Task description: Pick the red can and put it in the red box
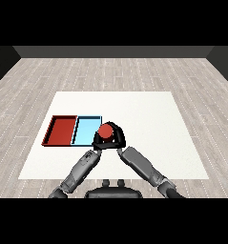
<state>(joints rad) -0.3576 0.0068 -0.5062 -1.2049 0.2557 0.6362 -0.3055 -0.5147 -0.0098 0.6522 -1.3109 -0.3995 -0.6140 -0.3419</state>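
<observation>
**Red can held beside the light blue tray**

The white tabletop (149,114) fills the middle of the head view, lying on a grey plank floor (115,71). Two grey forearms come in from the near edge and meet toward its near-left part.

Two trays lie side by side near the left edge. The red tray (62,130) is the outer one, closer to that edge, and the light blue tray (85,131) touches its right side.

The right hand (118,138) sits just beside the blue tray's right rim, its black fingers curled round the red can (105,131). The can stands upright, its round red top showing, at the blue tray's near-right corner and overlapping its rim in this view; whether it is lifted cannot be told. It is apart from the red tray.

The left hand (97,147) is close below the can, mostly hidden; whether its fingers are open or closed cannot be told.
</observation>
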